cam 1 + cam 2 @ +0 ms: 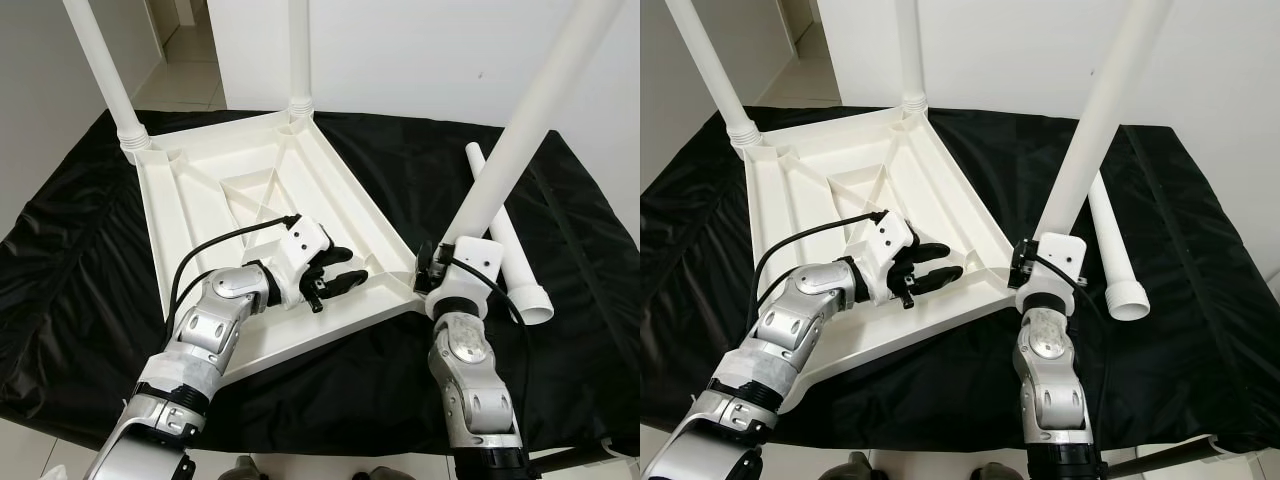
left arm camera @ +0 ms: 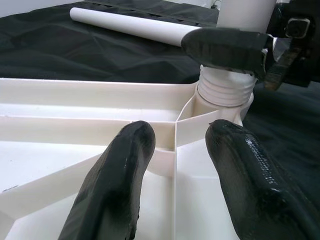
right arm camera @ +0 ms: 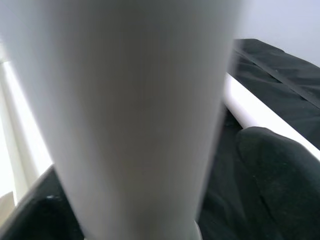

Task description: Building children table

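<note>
The white tabletop lies upside down on a black cloth, ribbed underside facing up. Two legs stand in its far corners. A third leg rises from the near right corner socket, tilted outward. The right gripper is open around this leg just above the socket. The left gripper rests on the ribs just beside that corner, fingers parted around a rib. A fourth leg lies loose on the cloth, right of the tabletop.
</note>
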### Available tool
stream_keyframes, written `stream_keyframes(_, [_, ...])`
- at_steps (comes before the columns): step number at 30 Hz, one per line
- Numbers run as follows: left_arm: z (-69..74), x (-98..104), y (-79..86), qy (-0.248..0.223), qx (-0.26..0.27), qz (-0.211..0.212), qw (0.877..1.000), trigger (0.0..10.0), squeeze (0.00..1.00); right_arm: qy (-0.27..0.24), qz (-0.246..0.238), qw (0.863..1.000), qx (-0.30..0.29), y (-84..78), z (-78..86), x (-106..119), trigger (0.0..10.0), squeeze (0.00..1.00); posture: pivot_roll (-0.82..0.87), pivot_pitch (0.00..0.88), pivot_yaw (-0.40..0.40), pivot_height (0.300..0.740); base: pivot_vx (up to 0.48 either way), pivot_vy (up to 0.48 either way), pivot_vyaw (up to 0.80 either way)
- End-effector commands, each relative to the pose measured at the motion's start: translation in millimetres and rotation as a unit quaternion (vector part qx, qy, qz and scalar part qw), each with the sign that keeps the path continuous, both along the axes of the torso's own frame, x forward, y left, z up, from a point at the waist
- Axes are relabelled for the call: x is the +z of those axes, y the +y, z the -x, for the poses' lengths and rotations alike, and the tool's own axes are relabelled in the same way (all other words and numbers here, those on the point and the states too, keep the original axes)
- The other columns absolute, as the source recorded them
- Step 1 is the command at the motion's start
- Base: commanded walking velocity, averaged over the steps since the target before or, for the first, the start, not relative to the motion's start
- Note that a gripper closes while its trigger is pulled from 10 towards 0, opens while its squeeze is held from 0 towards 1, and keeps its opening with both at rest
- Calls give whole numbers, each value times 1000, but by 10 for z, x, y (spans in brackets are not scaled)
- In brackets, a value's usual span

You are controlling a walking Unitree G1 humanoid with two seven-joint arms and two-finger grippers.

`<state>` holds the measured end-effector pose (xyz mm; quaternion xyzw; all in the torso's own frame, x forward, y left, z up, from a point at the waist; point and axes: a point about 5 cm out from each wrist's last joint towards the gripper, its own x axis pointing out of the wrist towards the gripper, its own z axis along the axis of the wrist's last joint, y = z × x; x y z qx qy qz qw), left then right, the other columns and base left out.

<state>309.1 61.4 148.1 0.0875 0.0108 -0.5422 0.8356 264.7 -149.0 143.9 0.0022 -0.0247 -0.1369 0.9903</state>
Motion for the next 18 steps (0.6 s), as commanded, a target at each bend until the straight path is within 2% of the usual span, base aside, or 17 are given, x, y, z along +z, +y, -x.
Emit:
stream_keyframes(1, [-20,44,9,-6,1,-6,1000,10000,0,3,-31,1000,-3,82,30,-21,10000,1000,-37,2,10,740,0,0,0])
stream_keyframes(5, [-19,46,10,-7,1,-6,1000,10000,0,-6,-17,1000,0,83,63,-7,10000,992,-38,3,10,740,0,0,0])
stream_keyframes(6, [-19,46,8,-8,1,-6,1000,10000,0,-16,-21,1000,4,87,73,9,10000,0,-40,2,12,740,0,0,0])
stream_keyframes(7, [-19,46,8,-8,1,-6,1000,10000,0,-16,-21,1000,4,87,73,9,10000,0,-40,2,12,740,0,0,0])
stream_keyframes(9, [-22,56,-7,-12,-1,-6,1000,10000,0,-63,-26,998,8,84,115,106,10000,0,-44,0,20,740,0,0,0])
stream_keyframes(10, [-22,56,-7,-12,-1,-6,1000,10000,0,-63,-26,998,8,84,115,106,10000,0,-44,0,20,740,0,0,0])
stream_keyframes(13, [-41,82,-22,-14,-4,-3,1000,10000,0,-115,-41,992,28,114,178,211,10000,0,-50,0,29,740,0,0,0])
stream_keyframes(18, [-53,94,-24,-15,-7,-3,1000,10000,0,-117,-38,992,36,121,226,196,10000,0,-55,0,36,740,0,0,0])
